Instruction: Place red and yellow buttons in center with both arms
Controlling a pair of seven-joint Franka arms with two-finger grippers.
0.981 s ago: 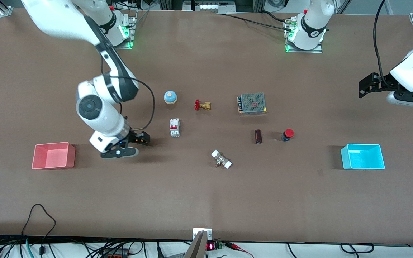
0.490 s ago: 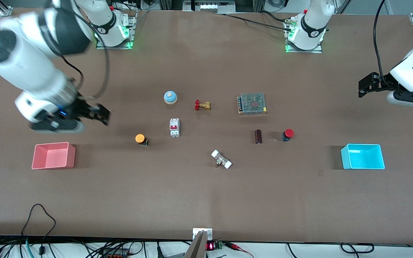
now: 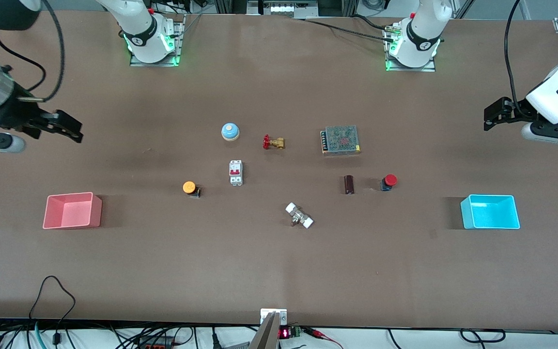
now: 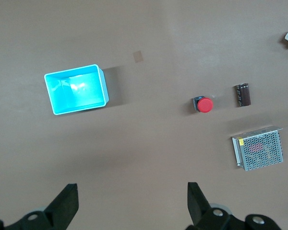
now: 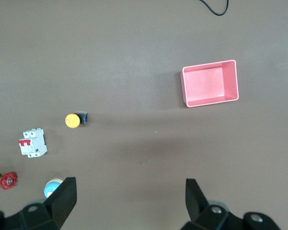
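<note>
The yellow button lies on the brown tabletop, beside the white breaker. It also shows in the right wrist view. The red button lies beside a dark cylinder and shows in the left wrist view. My right gripper is open and empty, up over bare table at the right arm's end; its fingers frame bare table in its wrist view. My left gripper is open and empty over the left arm's end, waiting.
A pink bin stands at the right arm's end and a cyan bin at the left arm's end. A blue bell, a brass valve, a mesh power supply and a white fitting lie mid-table.
My right gripper has left the yellow button on the table, risen and swung away toward the right arm's end. The left arm has not moved.
</note>
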